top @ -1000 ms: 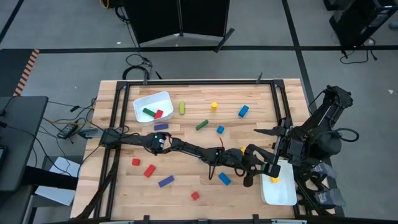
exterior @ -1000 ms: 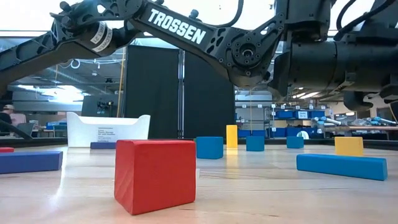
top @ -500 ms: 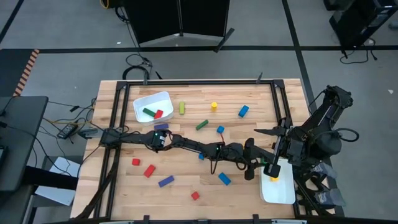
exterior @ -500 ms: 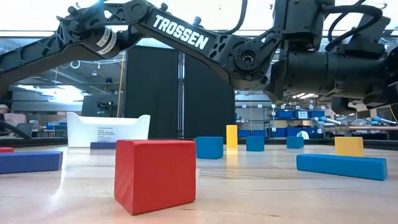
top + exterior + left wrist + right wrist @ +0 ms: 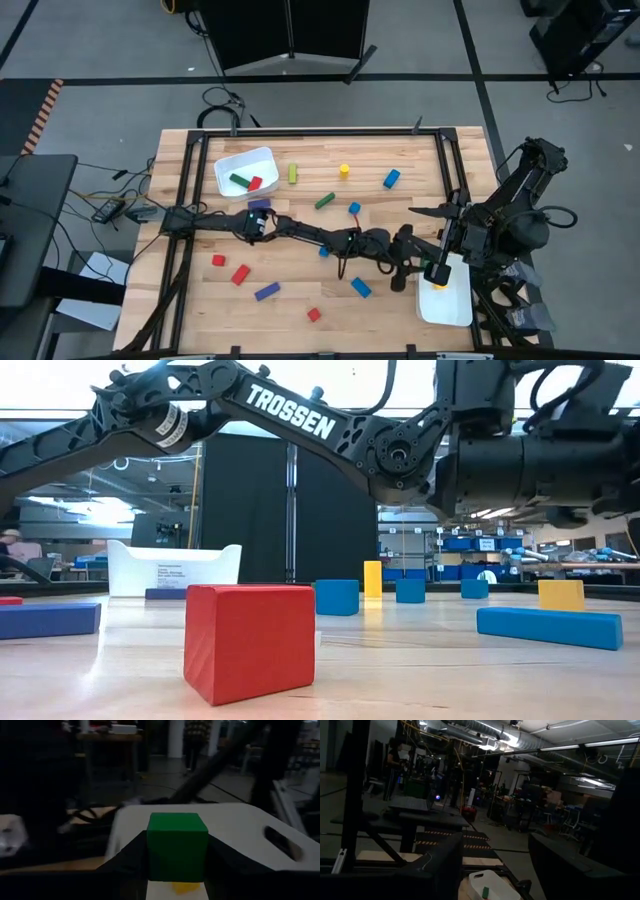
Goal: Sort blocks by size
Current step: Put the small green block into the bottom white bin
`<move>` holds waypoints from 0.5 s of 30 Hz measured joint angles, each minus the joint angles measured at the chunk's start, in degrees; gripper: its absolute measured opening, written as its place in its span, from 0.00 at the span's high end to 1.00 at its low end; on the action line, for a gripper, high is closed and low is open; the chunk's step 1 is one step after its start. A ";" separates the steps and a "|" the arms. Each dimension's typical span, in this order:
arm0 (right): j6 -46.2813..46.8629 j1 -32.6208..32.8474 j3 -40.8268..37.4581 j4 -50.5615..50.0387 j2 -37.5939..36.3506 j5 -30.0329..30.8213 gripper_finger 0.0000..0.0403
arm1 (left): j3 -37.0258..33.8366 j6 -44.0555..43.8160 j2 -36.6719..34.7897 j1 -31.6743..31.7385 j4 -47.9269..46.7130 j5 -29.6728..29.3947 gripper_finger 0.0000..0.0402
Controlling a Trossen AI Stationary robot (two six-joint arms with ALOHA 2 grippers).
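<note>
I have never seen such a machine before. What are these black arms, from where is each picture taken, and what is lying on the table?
This is a robot with two dark arms at a wooden table. One camera looks down from above, one sits at table height, and one rides on each wrist. The left arm stretches across the table; the left gripper holds a green block over a white tray that already contains a yellow block. The right gripper waits, folded back at the right edge, open and empty. Small red, blue, green and yellow blocks lie scattered, such as a red cube and a blue bar. Another white tray holds a green and a red block.
</note>
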 joint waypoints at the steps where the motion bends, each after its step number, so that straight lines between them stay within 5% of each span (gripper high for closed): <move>1: 0.01 0.00 0.00 0.02 0.01 0.00 0.42 | 0.00 0.04 0.00 -0.12 -0.26 0.57 0.65; 15: 0.03 0.00 0.00 0.48 0.01 -0.02 0.42 | 0.00 -0.29 0.00 -0.16 -3.00 -1.94 0.65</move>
